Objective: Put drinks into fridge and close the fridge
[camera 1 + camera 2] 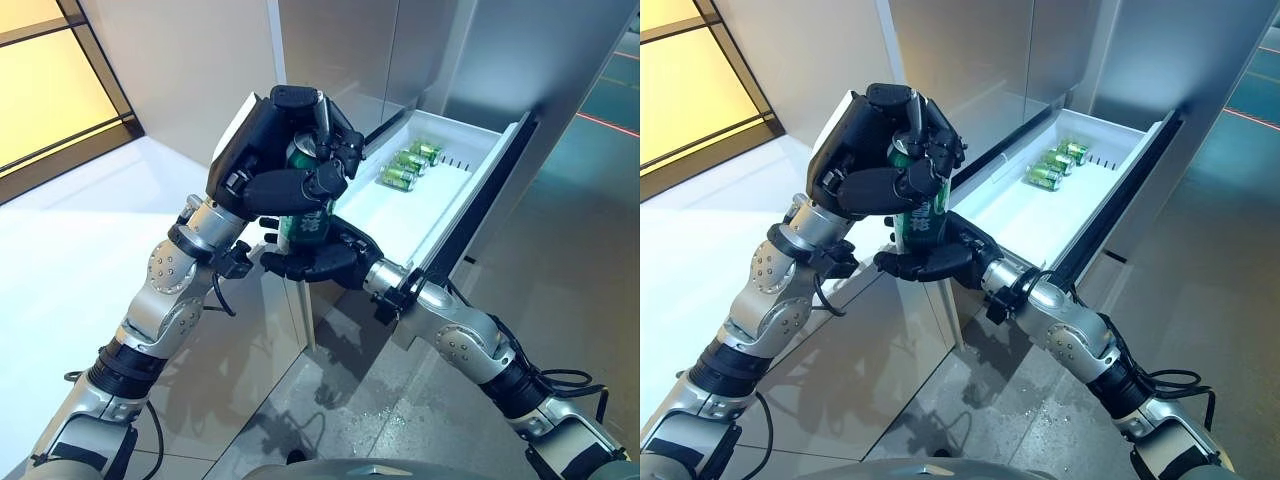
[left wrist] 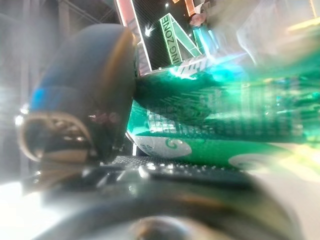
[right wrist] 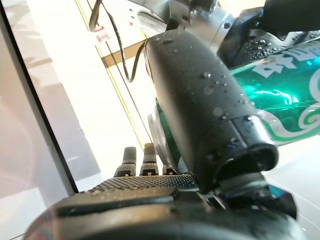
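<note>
Here the right robot hand is under a green can, its fingers curled round the bottom. The left robot hand is clamped round the top of the same can, which stands upright. Farther back, the white fridge drawer is pulled open, with more green cans lying inside.

A white fridge drawer stands pulled open at the right of the scene, with a dark front edge along its right side. Three green cans lie on their sides on its floor at the far end, close together in a row; the near part of its floor is bare. Grey glossy floor lies below the drawer.
</note>
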